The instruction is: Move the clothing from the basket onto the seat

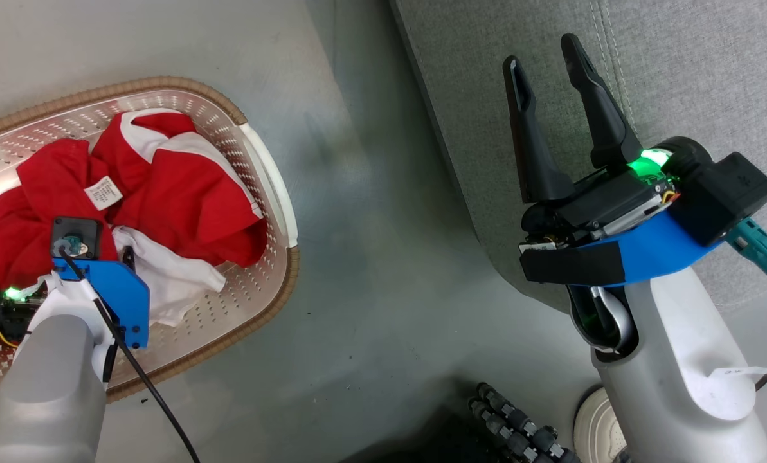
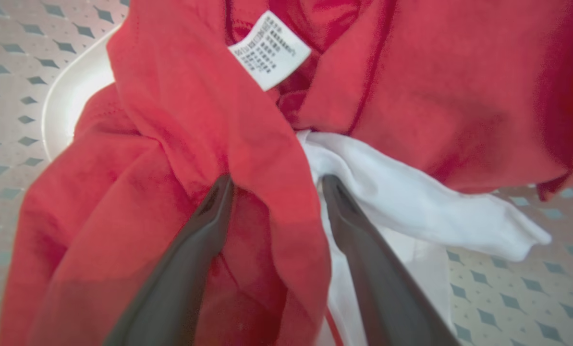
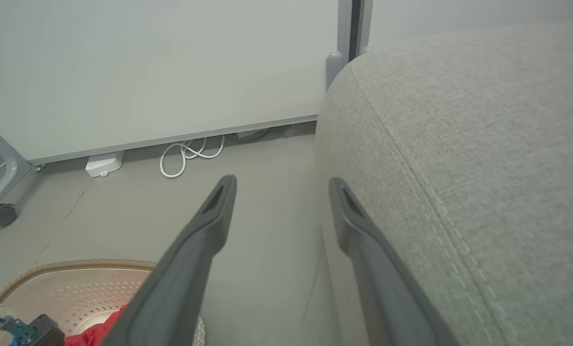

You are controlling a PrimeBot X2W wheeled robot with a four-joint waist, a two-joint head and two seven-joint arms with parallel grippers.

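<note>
seat (image 1: 679, 77): grey cushion, right of the basket, bare floor between them
basket (image 1: 164, 83): on the floor, holding the clothing
clothing (image 1: 177, 193): red and white heap inside the basket
left gripper (image 2: 275, 182): jaws wide apart, straddling a red fold
right gripper (image 1: 541, 54): jaws spread, empty, over the seat's edge

A white cable (image 3: 190, 154) lay looped on the grey floor (image 1: 370, 257) right up against the pale wall (image 3: 147, 62). Small white box (image 3: 103, 164) near it, black caster wheel (image 3: 1, 215) further along.
</note>
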